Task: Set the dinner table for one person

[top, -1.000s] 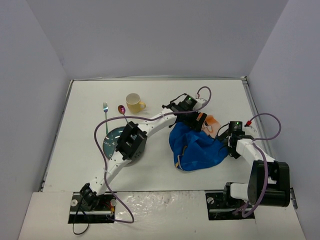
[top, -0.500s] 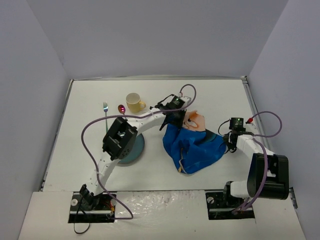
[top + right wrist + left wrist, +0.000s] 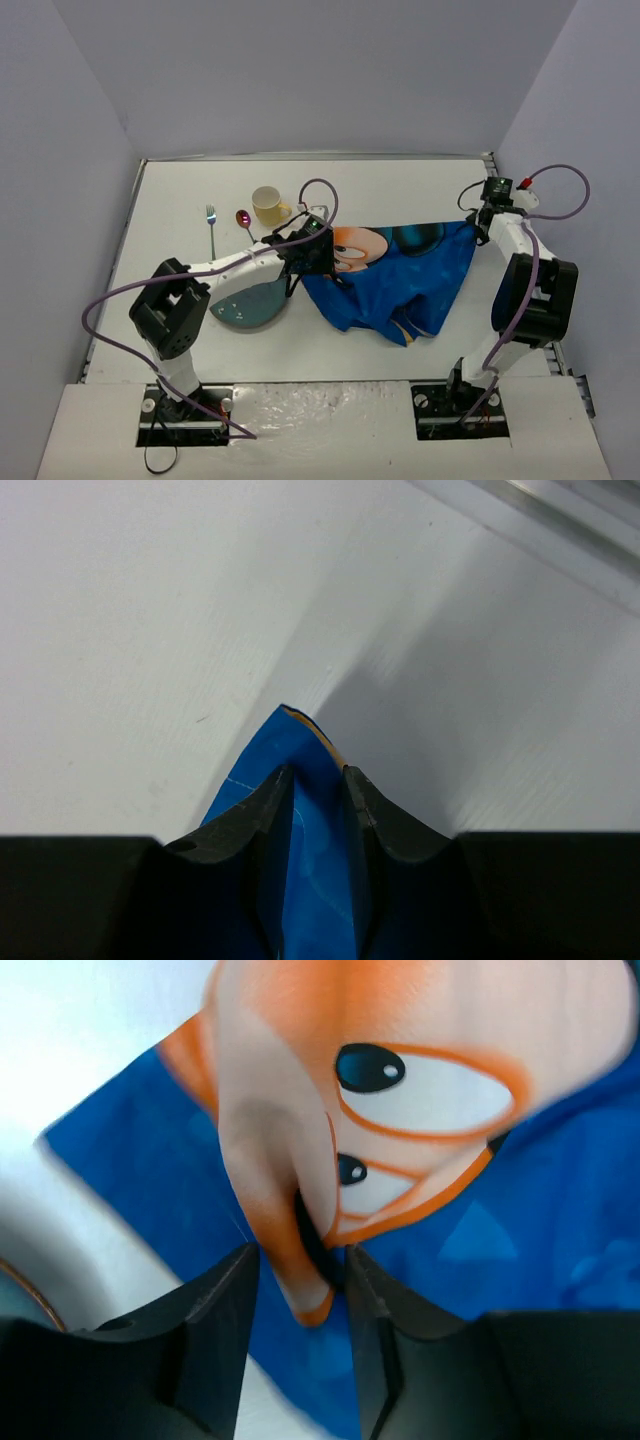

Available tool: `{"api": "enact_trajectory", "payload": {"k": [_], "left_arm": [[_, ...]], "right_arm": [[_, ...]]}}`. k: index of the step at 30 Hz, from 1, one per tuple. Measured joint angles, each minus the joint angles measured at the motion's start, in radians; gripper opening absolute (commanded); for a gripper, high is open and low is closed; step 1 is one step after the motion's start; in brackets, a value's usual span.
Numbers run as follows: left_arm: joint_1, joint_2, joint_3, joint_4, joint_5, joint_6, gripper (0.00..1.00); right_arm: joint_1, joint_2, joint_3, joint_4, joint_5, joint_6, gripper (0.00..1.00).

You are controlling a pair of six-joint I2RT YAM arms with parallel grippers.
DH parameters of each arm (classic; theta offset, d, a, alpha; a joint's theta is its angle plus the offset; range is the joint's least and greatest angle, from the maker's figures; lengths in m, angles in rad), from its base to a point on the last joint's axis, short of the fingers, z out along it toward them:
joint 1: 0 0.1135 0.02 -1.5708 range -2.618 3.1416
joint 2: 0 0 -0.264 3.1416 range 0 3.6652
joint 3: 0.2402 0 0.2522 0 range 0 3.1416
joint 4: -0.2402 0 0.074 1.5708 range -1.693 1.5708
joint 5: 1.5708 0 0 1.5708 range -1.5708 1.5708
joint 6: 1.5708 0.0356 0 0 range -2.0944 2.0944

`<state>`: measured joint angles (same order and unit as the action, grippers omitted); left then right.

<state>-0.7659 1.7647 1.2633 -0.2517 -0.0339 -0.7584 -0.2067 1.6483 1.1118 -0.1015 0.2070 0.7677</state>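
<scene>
The left gripper point(image 3: 300, 1260) is opening around a fold of the placemat point(image 3: 400, 285) at the mouse's face. The right gripper point(image 3: 318, 780) pinches a blue corner, and the cloth is spread between the two, its long axis running from one to the other. The table point(image 3: 400, 185) lies flat beneath both grippers and ends close beside the right one; its longer side seems to run left to right, though the slanted view makes that hard to judge.
</scene>
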Motion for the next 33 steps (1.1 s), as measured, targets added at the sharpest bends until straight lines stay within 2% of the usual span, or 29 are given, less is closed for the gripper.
{"api": "enact_trajectory", "payload": {"k": [1,3,4,5,7,14,18,27,33], "left_arm": [[-0.005,-0.002,-0.023,-0.007,0.002,-0.009,0.66],[-0.004,-0.004,-0.051,-0.031,0.003,-0.011,0.93],[0.0,-0.004,-0.058,-0.045,0.003,-0.004,0.97],[0.005,-0.004,-0.053,-0.062,0.001,0.012,0.97],[0.012,-0.004,-0.015,-0.097,-0.008,0.04,0.97],[0.016,-0.005,0.185,-0.141,-0.055,0.166,0.97],[0.015,0.01,0.206,-0.17,-0.057,0.196,0.97],[0.026,0.173,0.177,-0.216,-0.104,0.194,0.97],[0.059,0.207,0.177,-0.219,-0.097,0.205,0.97]], "right_arm": [[-0.005,0.031,0.02,0.002,0.004,-0.02,0.55],[-0.011,0.075,0.049,-0.003,0.007,-0.065,0.7],[-0.013,0.09,0.06,-0.008,0.006,-0.089,0.72],[-0.015,0.096,0.069,-0.013,0.003,-0.113,0.77],[-0.013,0.092,0.089,-0.022,-0.005,-0.164,0.8],[0.061,-0.08,0.039,0.003,-0.016,-0.223,0.8],[0.082,-0.154,-0.067,0.032,-0.013,-0.219,0.81],[0.056,-0.05,-0.083,0.036,-0.016,-0.259,0.82],[0.028,0.044,-0.024,0.051,-0.047,-0.322,0.81]]}}
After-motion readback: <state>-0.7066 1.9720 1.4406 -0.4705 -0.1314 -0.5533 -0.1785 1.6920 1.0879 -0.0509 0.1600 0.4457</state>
